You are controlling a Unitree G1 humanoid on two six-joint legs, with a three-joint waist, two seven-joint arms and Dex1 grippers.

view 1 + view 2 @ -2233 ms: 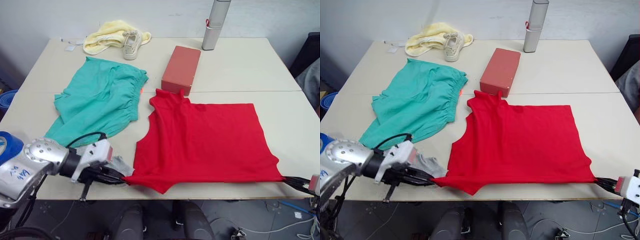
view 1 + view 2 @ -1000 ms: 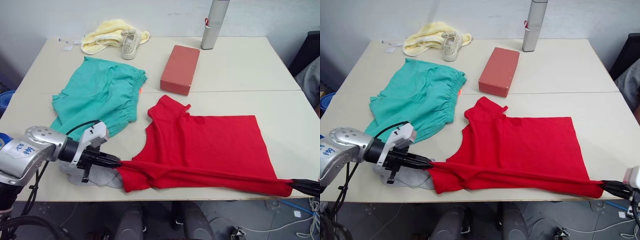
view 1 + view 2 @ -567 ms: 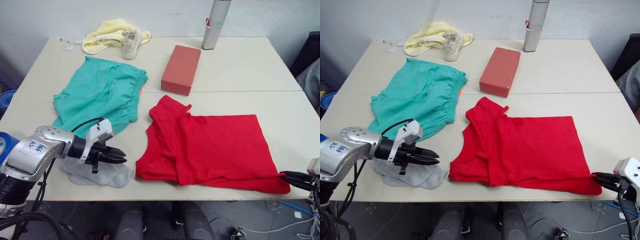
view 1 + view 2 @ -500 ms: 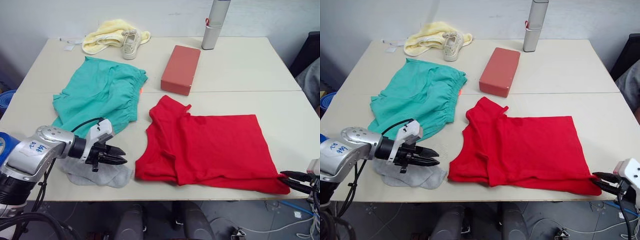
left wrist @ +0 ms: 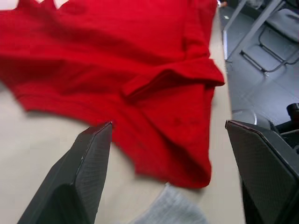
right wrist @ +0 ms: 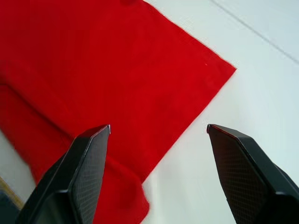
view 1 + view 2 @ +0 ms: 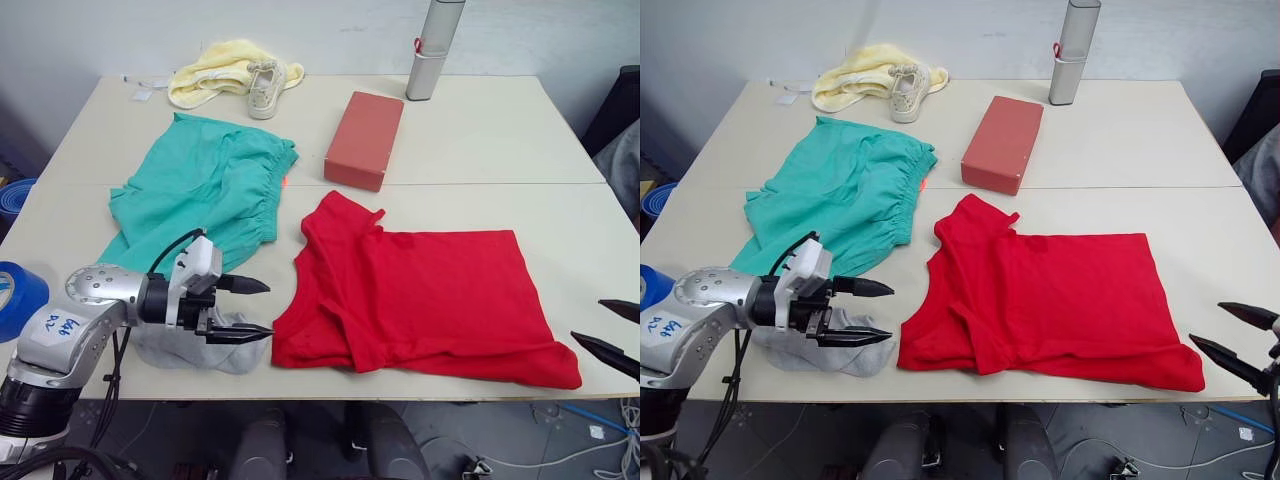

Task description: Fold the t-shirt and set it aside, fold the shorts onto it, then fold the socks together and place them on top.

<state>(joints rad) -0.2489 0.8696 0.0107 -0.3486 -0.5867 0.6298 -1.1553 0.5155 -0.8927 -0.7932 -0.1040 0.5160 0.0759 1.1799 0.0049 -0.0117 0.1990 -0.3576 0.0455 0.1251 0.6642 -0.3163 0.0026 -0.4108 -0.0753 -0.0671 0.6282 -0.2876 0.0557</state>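
The red t-shirt [image 7: 430,295] lies flat on the near half of the table, its front edge doubled over in a thick fold along the table's front. My left gripper [image 7: 266,309] stands open just left of the shirt's near left corner, nothing between its fingers. It hovers over the grey socks [image 7: 195,348], which lie crumpled at the table's front left. The teal shorts [image 7: 205,195] are spread out behind them. My right gripper [image 7: 588,320] is open off the shirt's near right corner, holding nothing. The left wrist view shows the shirt's fold [image 5: 154,79] and a sock's edge [image 5: 173,207].
A brick-red box [image 7: 363,140] lies behind the shirt's back sleeve. A yellow towel [image 7: 212,72] and a beige sneaker [image 7: 265,88] sit at the back left, a silver cylinder [image 7: 433,50] at the back. A blue roll [image 7: 15,295] sits at the far left.
Both grippers have opened and let go of the shirt's front hem, which now lies slack and folded. The left gripper drew back, the right one back right.
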